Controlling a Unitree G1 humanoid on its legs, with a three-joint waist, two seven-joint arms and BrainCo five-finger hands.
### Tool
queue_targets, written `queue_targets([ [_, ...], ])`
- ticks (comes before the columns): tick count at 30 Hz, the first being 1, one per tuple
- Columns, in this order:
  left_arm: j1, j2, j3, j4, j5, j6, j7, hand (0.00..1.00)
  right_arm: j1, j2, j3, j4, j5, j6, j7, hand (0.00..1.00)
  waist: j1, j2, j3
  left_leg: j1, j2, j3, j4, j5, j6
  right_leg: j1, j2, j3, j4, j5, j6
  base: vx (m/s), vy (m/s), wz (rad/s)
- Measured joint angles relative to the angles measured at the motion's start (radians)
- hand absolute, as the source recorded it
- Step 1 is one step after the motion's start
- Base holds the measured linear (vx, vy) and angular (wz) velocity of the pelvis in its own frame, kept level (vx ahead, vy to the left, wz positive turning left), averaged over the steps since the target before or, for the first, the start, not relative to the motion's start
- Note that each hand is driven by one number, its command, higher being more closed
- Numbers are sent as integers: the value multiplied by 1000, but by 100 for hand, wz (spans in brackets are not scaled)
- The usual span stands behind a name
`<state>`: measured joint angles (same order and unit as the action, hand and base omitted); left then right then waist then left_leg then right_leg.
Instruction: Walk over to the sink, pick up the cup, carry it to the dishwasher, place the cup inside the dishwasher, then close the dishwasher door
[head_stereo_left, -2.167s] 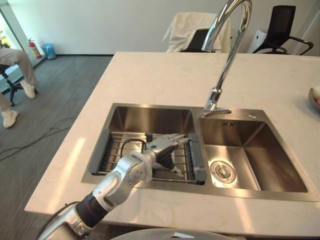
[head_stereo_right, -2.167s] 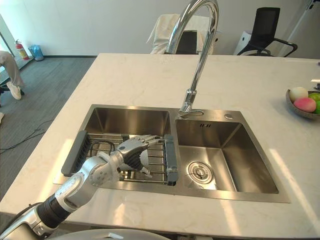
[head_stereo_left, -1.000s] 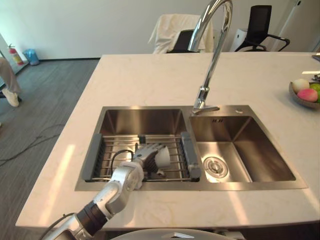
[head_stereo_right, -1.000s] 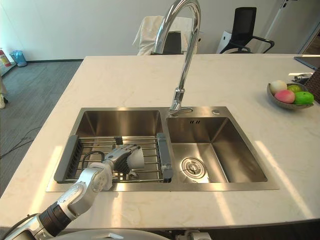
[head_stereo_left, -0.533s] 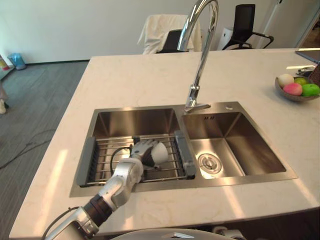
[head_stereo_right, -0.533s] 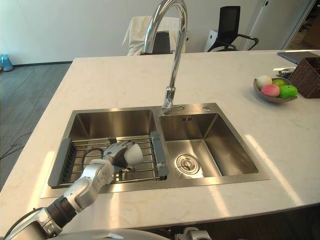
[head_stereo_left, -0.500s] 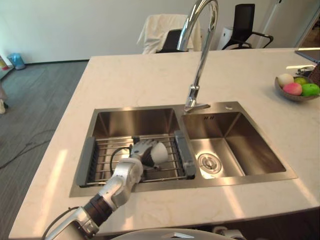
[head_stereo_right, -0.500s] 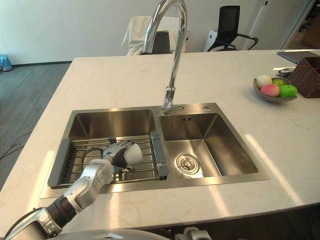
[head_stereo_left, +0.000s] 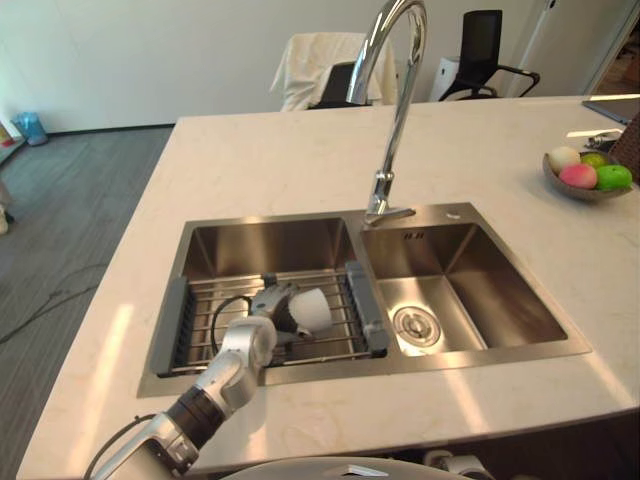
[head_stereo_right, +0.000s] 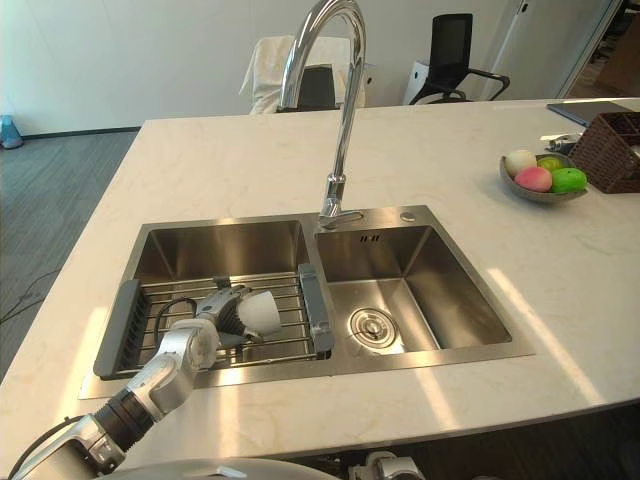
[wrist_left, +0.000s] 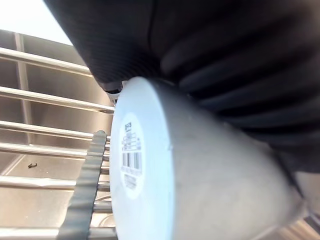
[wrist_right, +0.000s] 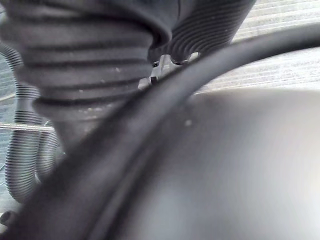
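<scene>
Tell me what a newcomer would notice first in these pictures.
The robot's left hand grips a white tapered cup at the steel wire rack in the left basin of the stainless double sink. A tall curved chrome faucet arches over the sink's middle. A grey bowl of fruit sits far right on the pale stone counter.

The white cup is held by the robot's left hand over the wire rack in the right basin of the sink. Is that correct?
Not quite: it is the left basin, not the right. The left eye view shows the left hand holding the white cup over the wire rack in the left basin of the sink.
</scene>
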<state>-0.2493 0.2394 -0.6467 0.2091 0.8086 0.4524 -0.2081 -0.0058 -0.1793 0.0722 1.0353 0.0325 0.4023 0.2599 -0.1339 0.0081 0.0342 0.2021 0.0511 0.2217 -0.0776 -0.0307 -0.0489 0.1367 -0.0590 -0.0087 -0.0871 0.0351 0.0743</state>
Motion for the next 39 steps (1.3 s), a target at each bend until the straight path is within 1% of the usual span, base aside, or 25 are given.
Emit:
queue_targets([
  [2,8,-14,17,3,0,0,-3,0,-1,0,0,-1,0,6,2,0,0,0,0,2,0,0,0,0,0,1,0,0,0,0,0,-35,-25,0],
  [5,9,-15,18,4,0,-1,-6,0,-1,0,0,-2,0,15,5,0,2,0,0,2,0,-1,0,0,0,2,0,0,0,0,0,0,0,0],
  [8,14,-15,18,4,14,-13,-22,0,-1,-1,0,-2,-1,19,19,0,3,0,0,2,-1,-4,0,0,0,2,0,-1,0,0,1,0,0,0],
  [9,18,-15,17,4,24,-18,-29,100,-1,-1,0,-2,-1,23,21,0,3,0,0,1,-1,-5,0,0,0,2,-1,-1,0,-1,1,0,0,0],
  [11,19,-15,17,1,45,-26,-48,100,-1,-2,0,-2,-1,26,21,0,5,0,0,1,-2,-7,0,0,0,2,-2,-3,0,-2,2,0,0,0],
  [13,18,-15,16,-2,88,-45,-78,100,-1,-2,1,-2,-1,34,21,0,11,0,0,1,-4,-12,0,0,1,3,-3,-4,1,-2,4,0,0,0],
  [16,16,-11,16,-2,122,-58,-99,100,-1,-3,2,-3,-1,39,21,0,12,0,0,1,-6,-18,0,0,1,4,-5,-6,1,-3,5,0,0,0],
  [19,15,-9,16,-3,130,-67,-104,100,-2,-3,3,-2,-1,43,22,0,13,0,0,1,-6,-18,0,0,1,4,-5,-6,2,-3,5,0,0,0],
  [21,15,4,15,-3,131,-82,-105,100,-3,-3,3,-3,-1,43,22,0,10,0,0,1,-5,-18,0,0,1,4,-5,-6,2,-3,5,0,0,0],
  [25,15,17,13,-6,125,-85,-105,100,-4,-3,3,-2,-1,43,23,0,6,1,0,2,-5,-16,0,0,1,4,-5,-4,2,-3,5,0,0,0],
  [29,16,40,14,-12,87,-100,-97,100,-6,-4,3,-2,-2,42,24,0,-1,5,-1,4,-5,-10,0,-1,1,4,-5,-1,2,-3,5,0,0,-3],
  [31,24,61,14,-25,43,-120,-70,100,-7,-8,2,-2,-12,40,30,0,-2,11,0,5,-5,-5,0,-4,2,3,-5,3,1,-3,5,0,0,-6],
  [35,47,79,18,-44,-14,-145,-27,100,-8,-13,2,-2,-31,33,42,0,0,17,1,6,-5,-4,0,-8,3,3,-5,5,2,-5,7,0,0,-1],
  [38,64,99,22,-76,-72,-166,3,100,-8,-18,1,0,-35,21,46,0,0,23,1,6,-6,-4,0,-13,4,3,-6,4,6,-8,10,0,0,0],
  [39,79,104,28,-93,-98,-181,14,100,-5,-19,0,0,-35,13,46,0,1,25,2,5,-7,-4,0,-15,3,3,-6,3,6,-10,12,0,0,0],
])
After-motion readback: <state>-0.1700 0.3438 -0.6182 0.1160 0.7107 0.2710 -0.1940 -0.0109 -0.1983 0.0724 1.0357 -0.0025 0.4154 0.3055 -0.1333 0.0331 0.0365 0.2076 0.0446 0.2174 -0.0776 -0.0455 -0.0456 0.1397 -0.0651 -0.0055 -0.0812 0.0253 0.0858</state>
